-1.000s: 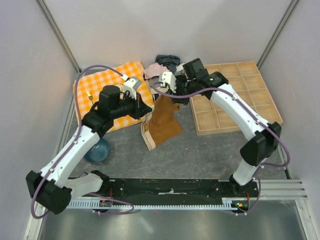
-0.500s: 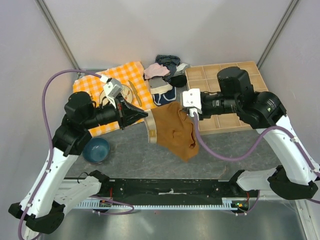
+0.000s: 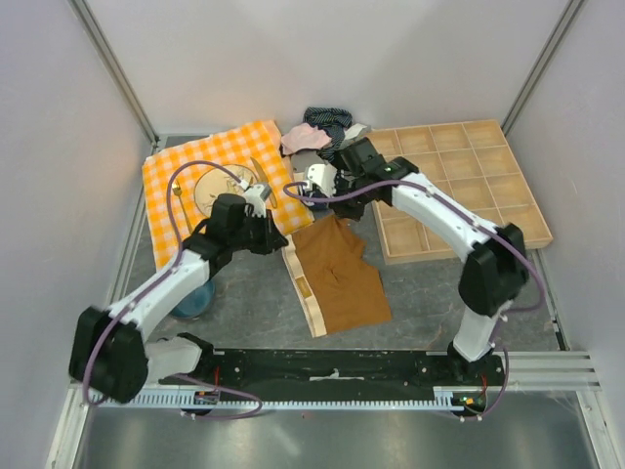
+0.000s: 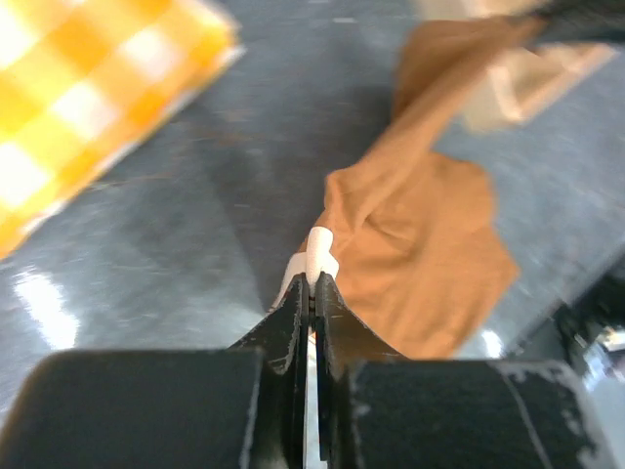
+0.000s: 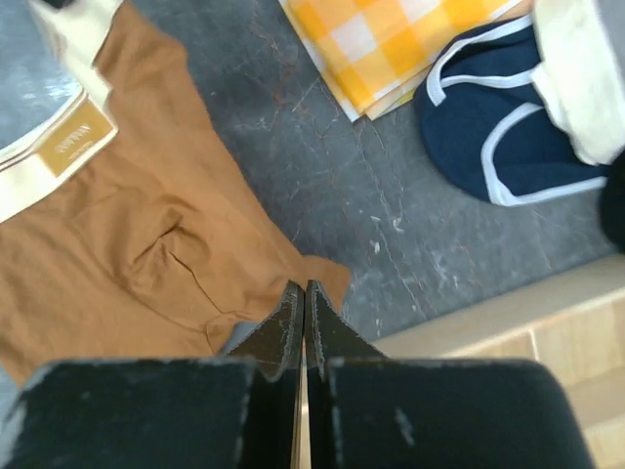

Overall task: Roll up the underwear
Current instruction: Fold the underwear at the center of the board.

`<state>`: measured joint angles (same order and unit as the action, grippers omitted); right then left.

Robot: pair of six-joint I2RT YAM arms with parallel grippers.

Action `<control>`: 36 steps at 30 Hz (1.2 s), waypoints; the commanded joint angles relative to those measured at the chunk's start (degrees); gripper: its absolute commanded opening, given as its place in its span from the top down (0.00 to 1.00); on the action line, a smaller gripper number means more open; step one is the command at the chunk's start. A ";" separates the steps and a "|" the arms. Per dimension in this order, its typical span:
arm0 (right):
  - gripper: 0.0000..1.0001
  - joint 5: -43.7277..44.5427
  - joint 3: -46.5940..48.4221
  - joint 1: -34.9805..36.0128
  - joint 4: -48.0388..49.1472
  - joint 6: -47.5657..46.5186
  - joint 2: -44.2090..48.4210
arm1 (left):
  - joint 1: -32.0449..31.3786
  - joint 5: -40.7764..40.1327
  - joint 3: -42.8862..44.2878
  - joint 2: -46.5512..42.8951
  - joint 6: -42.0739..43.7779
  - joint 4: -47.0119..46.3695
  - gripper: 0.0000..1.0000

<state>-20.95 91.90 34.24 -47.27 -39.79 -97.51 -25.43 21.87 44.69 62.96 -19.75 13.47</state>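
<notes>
Rust-brown soft fabric underwear (image 3: 342, 278) hangs spread over the grey stone-patterned bench (image 3: 420, 303) between your two arms. Its cream waistband (image 3: 301, 288) forms the left edge, running from far to near. From there the body of the garment stretches rightward, toward the pale wooden compartment tray (image 3: 488, 147). Seen from above, the long axis runs from far to near, slanting a little to the right.

Your left end effector (image 4: 313, 280) is closed, and its wrist view shows a bit of the cream band pinched between the tips. That grip sits at the far end of the band, just beside the near corner of the orange-and-white checked cloth (image 3: 176, 166).

Your right end effector (image 5: 305, 290) has its jaws pressed together at the far right corner of the brown fabric. It appears to have that corner nipped, though the tips hide the contact itself. The navy garment with white trim (image 5: 488, 137) lies beyond it, apart from the underwear.

Both grips are on the far edge, so nearly the whole garment lies toward the arm bases from each end effector. Your left arm is nearer the waistband and your right is nearer the leg side. I judge a roll would have to travel from that far edge toward you, with both corners kept level. A crease puckers the middle of the fabric and may need flattening first.
</notes>
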 commanded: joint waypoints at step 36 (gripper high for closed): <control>1.00 -10.43 -20.08 -2.25 0.78 -7.49 5.40 | -0.31 -2.18 -6.10 1.48 -6.96 -0.64 0.98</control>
<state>-28.64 75.29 32.25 -43.90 -44.10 -95.61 -23.33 17.43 40.88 68.88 -22.48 11.40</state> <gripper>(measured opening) 0.009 0.033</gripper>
